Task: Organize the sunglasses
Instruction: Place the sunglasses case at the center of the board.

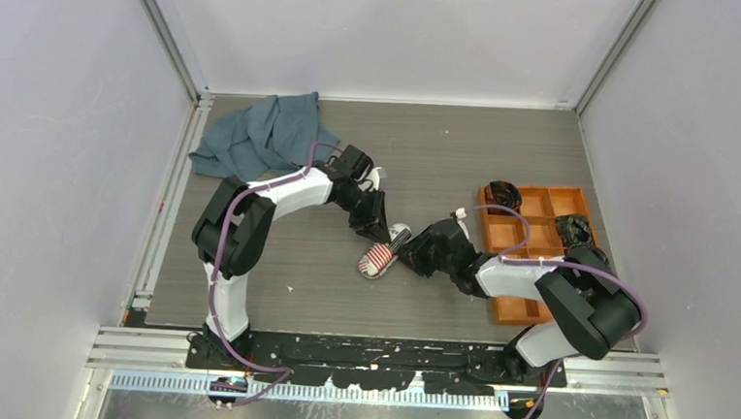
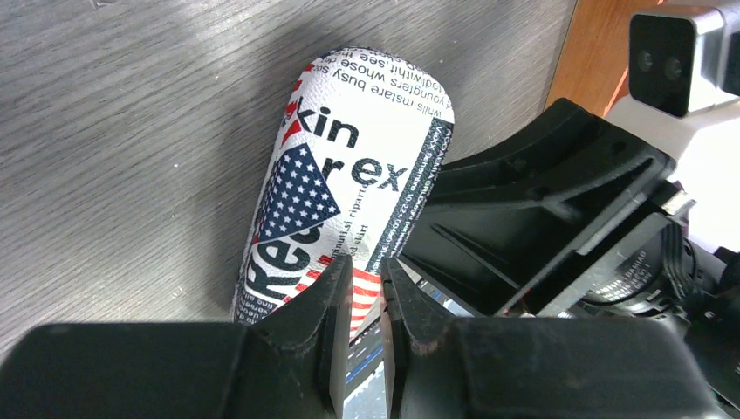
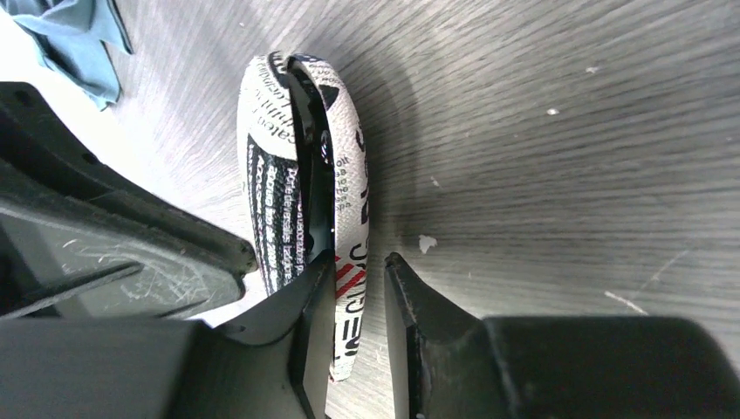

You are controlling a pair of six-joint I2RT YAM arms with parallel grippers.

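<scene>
The white patterned case [image 1: 377, 259] lies on the table between both grippers. In the right wrist view the case [image 3: 266, 157] stands slightly ajar. A glossy black sliver in its slit [image 3: 319, 150] looks like the sunglasses; the rest of them is hidden. My left gripper [image 1: 381, 237] is nearly closed on the case's near edge [image 2: 360, 262]; the case [image 2: 349, 166] stretches away from it. My right gripper [image 1: 404, 258] straddles one half of the case [image 3: 359, 260]. One finger sits inside the slit, and a small gap shows at the outer finger.
An orange compartment tray [image 1: 540, 241] stands at the right, with black coiled bundles [image 1: 504, 193] [image 1: 572, 229] in several cells. A blue-grey cloth [image 1: 259, 135] lies at the back left. The right arm's black body [image 2: 541, 209] sits close beside the case.
</scene>
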